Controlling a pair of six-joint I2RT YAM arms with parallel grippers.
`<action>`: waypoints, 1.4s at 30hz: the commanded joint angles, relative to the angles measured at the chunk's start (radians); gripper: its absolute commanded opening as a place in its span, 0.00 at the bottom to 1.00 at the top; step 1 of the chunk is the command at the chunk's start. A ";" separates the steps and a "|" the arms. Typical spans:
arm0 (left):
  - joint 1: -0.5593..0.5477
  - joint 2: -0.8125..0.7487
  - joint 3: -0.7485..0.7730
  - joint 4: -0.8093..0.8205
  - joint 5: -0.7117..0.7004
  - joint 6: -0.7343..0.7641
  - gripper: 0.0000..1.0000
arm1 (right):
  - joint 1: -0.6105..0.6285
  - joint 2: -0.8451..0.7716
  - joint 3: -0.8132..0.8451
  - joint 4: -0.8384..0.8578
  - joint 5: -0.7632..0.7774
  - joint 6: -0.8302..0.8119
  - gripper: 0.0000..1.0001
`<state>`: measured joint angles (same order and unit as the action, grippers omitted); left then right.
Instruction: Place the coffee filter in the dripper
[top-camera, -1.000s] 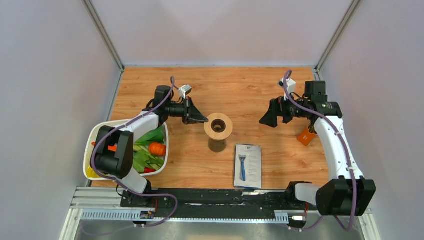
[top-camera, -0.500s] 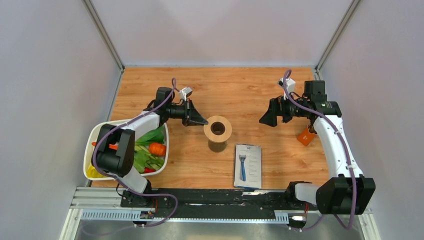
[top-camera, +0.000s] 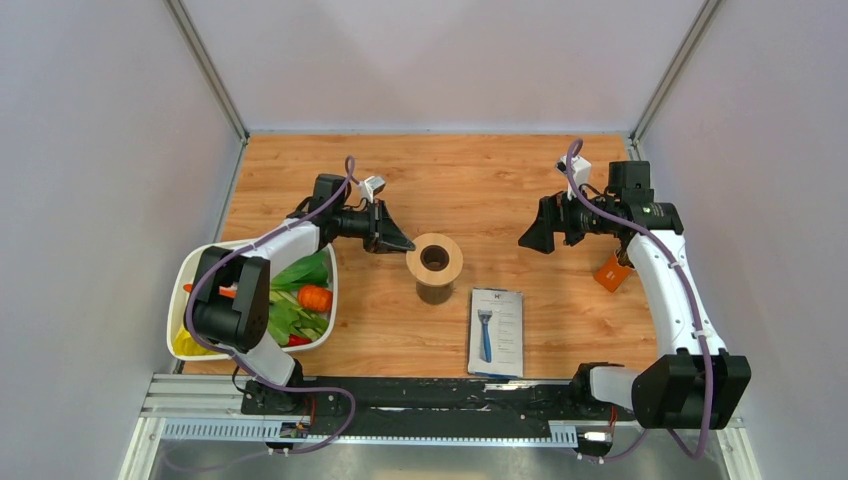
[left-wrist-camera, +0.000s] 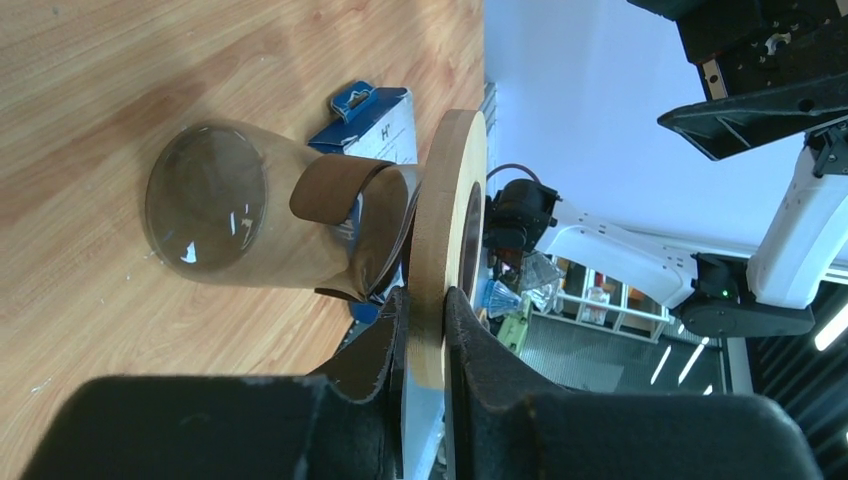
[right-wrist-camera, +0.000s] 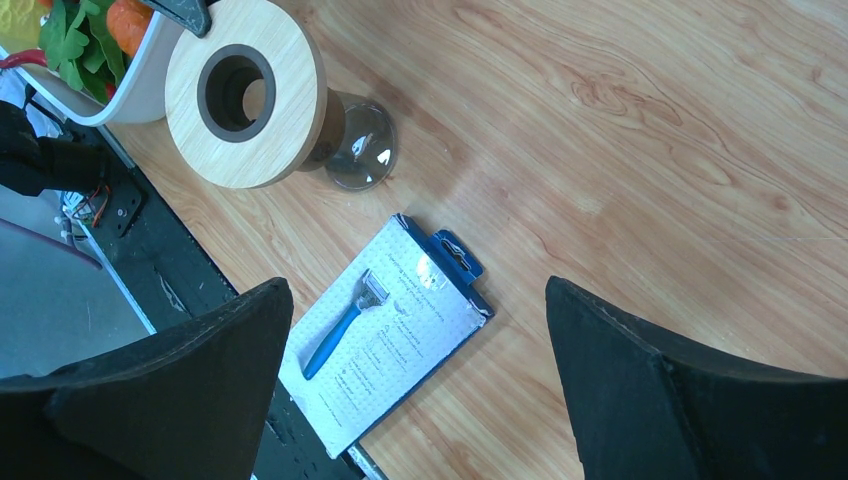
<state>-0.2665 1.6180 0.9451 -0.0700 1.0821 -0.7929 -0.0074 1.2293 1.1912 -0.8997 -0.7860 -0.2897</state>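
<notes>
Left pincer (left-wrist-camera: 425, 295) at the rim of the dripper (top-camera: 436, 275), mid-tabletop (top-camera: 500, 190)
Its fingers (left-wrist-camera: 385, 335) stand narrow, one on either side of the wooden ring; whether they grip it I cannot tell. The right pincer (right-wrist-camera: 415, 290) hangs wide and holds nothing, well apart. A curled brown sheet (left-wrist-camera: 345, 190) shows through the dripper's clear body; whether it is the coffee filter I cannot tell

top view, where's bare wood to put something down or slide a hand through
Widest free patch: the far strip of table along the back wall. Also bare: between the dripper and the right tool, and between the bowl and the razor pack. Crowded: the left tool at the dripper's rim, razor pack just beside its base.
</notes>
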 joint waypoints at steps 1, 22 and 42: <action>0.005 0.005 0.051 -0.063 -0.049 0.081 0.25 | 0.004 -0.004 -0.002 0.032 -0.011 0.009 1.00; 0.056 -0.222 0.094 -0.330 -0.332 0.339 0.68 | 0.004 -0.025 -0.012 0.032 -0.010 0.006 1.00; -0.114 -0.260 0.249 -0.782 -0.580 1.282 0.55 | 0.004 -0.049 -0.023 0.030 -0.017 0.006 1.00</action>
<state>-0.3317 1.3861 1.2160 -0.9051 0.5339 0.4465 -0.0074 1.2137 1.1751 -0.8989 -0.7868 -0.2893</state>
